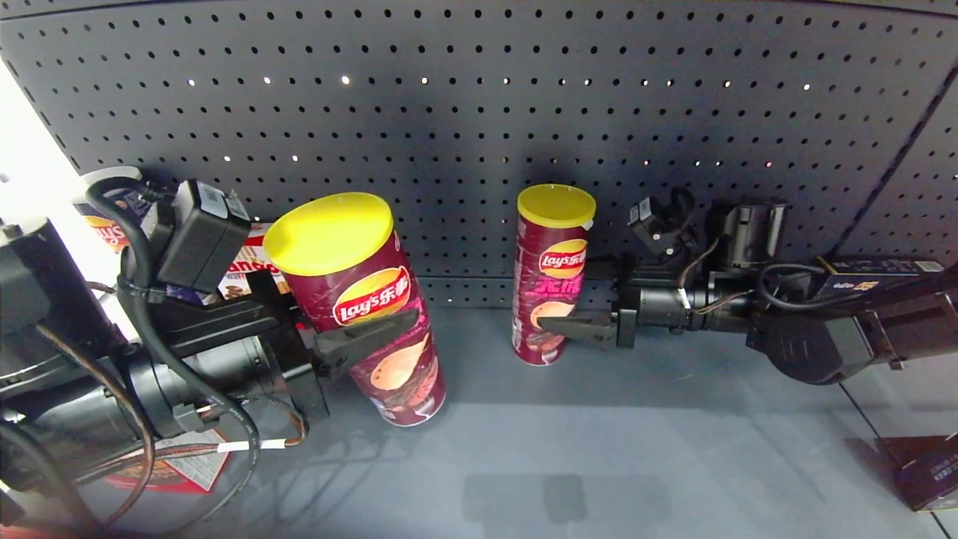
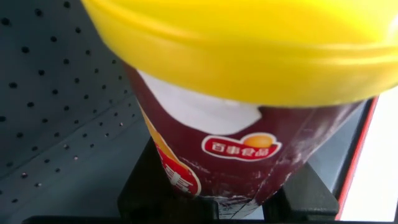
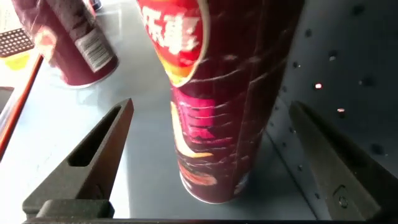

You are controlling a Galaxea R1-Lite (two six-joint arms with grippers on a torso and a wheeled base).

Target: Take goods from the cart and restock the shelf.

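Tall maroon chip can (image 1: 397, 374), yellow lid (image 1: 328, 232), in left gripper (image 1: 374, 329)

Left arm held low and level, left pincer (image 1: 385, 329) clamped on the tilted chip can (image 1: 352, 262), right arm stretched level, right pincer (image 1: 555, 320) spread wide, fingers (image 3: 93, 155) set clear of the upright chip can (image 1: 552, 269).

My right gripper (image 1: 552, 320) straddles upright chip can (image 1: 554, 254), fingers spread, gap each side. Pegboard wall (image 1: 479, 112) close behind it: no passage there. Tilted chip can (image 1: 389, 374), clamped in my left gripper (image 1: 374, 326), blocks left side. Bare shelf floor (image 1: 599, 464) between cans and in front: free lane. Dark box (image 1: 876, 273) crowds right end, snack boxes (image 1: 251, 262) left rear.
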